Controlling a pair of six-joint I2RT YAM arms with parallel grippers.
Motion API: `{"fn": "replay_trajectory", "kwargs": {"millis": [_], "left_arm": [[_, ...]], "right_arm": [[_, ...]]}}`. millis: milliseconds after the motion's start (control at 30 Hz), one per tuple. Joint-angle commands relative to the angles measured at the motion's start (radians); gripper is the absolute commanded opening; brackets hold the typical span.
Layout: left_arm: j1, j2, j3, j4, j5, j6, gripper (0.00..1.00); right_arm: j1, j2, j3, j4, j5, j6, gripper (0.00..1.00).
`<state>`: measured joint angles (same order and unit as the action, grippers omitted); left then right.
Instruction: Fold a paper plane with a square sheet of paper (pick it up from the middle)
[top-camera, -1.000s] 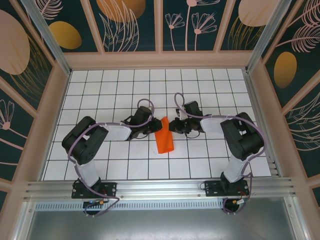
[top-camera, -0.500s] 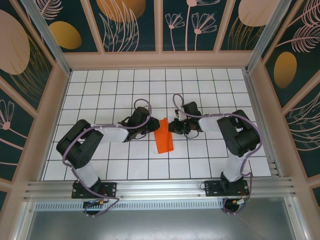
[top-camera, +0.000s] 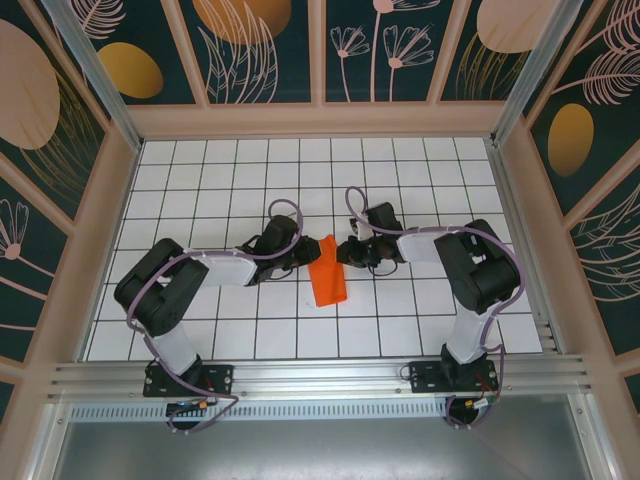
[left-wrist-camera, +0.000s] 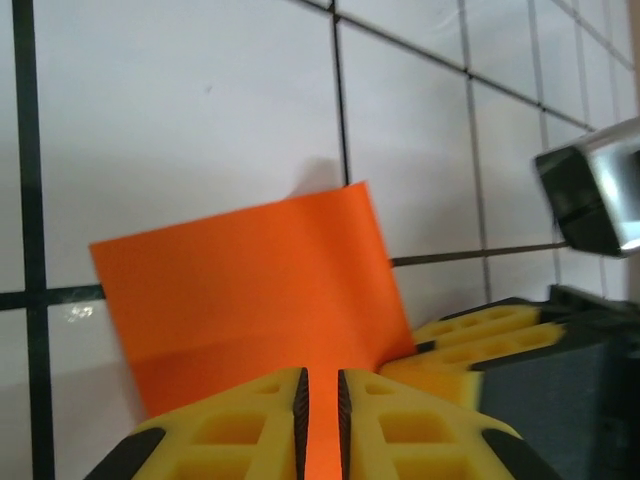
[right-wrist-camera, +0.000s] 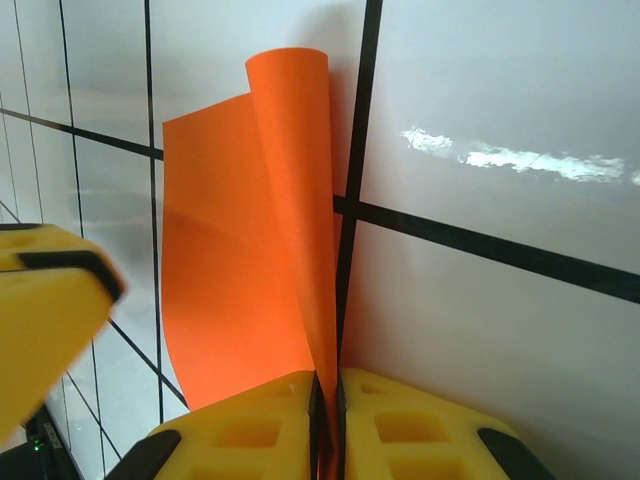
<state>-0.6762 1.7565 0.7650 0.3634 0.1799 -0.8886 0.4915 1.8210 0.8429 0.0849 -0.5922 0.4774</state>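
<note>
Paper pinched by one of two inward-reaching end effectors.

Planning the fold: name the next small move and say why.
Probably lower the pinched edge and flatten the crease: the left gripper hovers over and the right gripper pinches the orange sheet, which curls up off the table, only half folded.

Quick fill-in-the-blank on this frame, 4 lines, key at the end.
1. The folded paper is bright ___.
2. The left gripper is over the ___.
3. The right gripper has ___ fingers.
4. The white table carries a black ___.
Missing words: orange; paper; yellow; grid.
</note>
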Motion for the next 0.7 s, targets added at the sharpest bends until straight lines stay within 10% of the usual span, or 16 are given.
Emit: {"fn": "replay_trajectory", "kwargs": {"millis": [0,667], "left_arm": [[-0.002,0.043,0.03,-0.039,0.024,-0.002,0.16],[-0.002,0.126,0.094,-0.182,-0.022,-0.003,0.13]], "right_arm": [[-0.016,0.027,0.015,-0.039,0.049,-0.028,0.16],[0.033,-0.092,0.04,-0.261,0.085,-0.04,0.46]]}}
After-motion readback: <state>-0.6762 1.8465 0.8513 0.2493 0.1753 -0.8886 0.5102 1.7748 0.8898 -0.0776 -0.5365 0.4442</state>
